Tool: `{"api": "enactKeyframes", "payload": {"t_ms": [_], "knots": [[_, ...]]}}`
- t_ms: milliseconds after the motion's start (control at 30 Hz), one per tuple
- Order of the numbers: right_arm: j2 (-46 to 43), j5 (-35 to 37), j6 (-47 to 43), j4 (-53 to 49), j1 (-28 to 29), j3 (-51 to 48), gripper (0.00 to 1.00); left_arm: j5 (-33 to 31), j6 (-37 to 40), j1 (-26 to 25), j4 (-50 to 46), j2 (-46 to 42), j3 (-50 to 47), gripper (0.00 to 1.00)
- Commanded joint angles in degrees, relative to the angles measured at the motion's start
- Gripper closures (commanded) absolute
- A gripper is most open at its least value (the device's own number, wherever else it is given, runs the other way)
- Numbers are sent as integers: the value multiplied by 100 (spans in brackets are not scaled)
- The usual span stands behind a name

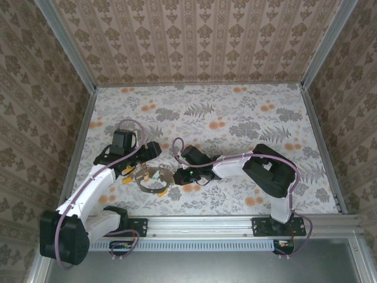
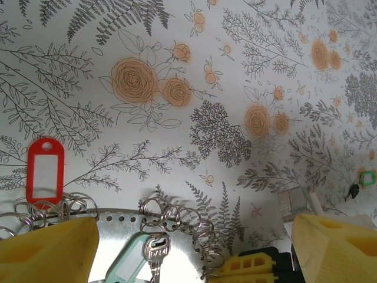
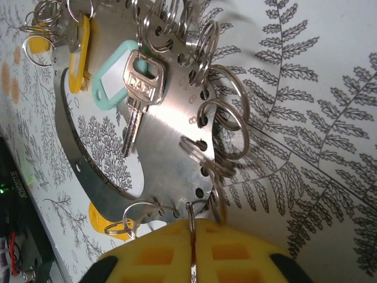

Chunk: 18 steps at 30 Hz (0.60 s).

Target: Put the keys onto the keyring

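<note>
The keyring is a flat steel ring plate with small holes all along its outer rim and a thin split ring in most of them. It lies flat on the flowered table, between the two grippers.

One silver key hangs from a rim ring and rests on the plate, overlapping a teal tag. A yellow tag sits just beside the teal one. A second yellow tag lies under the plate's opposite arc, and a red tag lies just outside the rim.

The right gripper has its yellow pads pressed together on one split ring at the rim. Empty rings crowd that spot on both sides, overlapping each other.

The left gripper stands wide apart and holds nothing, with one finger over the keyring's edge near the red tag. A small green piece lies well away from the keyring, too small to make out.
</note>
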Motion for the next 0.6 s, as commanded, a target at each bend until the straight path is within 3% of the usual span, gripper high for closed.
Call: {"api": "enactKeyframes", "payload": {"t_ms": [0,300,433,567], "knots": [[-158,104,-139,-76,-1,18,94,-66,195,29,-41,-45,10,14],[-1802,162,-1477,-84,-119,-682,100,-82,262,13,-129,-203,86,22],[-2746,-243,-2011,-196,-437,-910,100,-10,402,-64,-126,-346,181,30],[-3549,-887,-2070,-179,-904,-877,100,364,615,-169,140,-595,309,43]]}}
